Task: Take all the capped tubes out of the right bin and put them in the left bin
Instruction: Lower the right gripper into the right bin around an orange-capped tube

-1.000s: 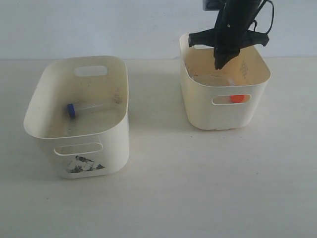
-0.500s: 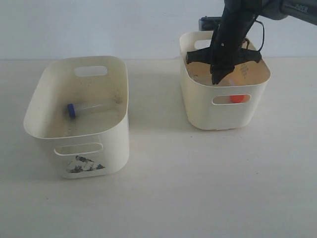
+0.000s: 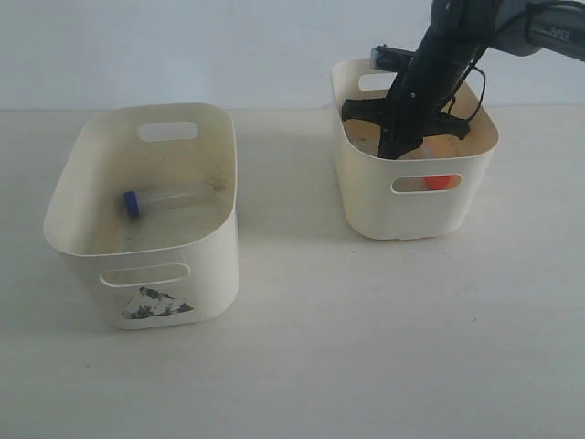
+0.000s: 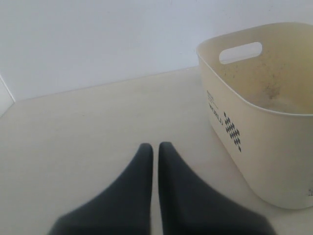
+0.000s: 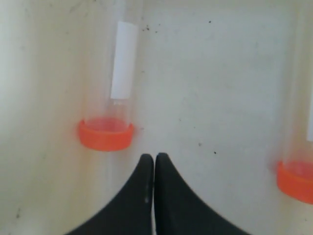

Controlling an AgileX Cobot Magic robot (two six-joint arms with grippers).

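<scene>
in the exterior view the tip of the right gripper (image 3: 395, 146) is hidden behind the near wall of the right bin (image 3: 366, 197), and its arm is cut off by the top and right edges. of the orange-capped tube (image 3: 439, 182) only the cap is seen, through the handle slot; the body is masked by the wall. in the right wrist view a second orange cap (image 5: 295, 182) is half cropped; tube or reflection cannot be told. in the left wrist view the left gripper (image 4: 155, 147) is blurred and cropped toward its base, the left bin (image 4: 254, 137) is cropped, and its small print (image 4: 211, 104) cannot be read
</scene>
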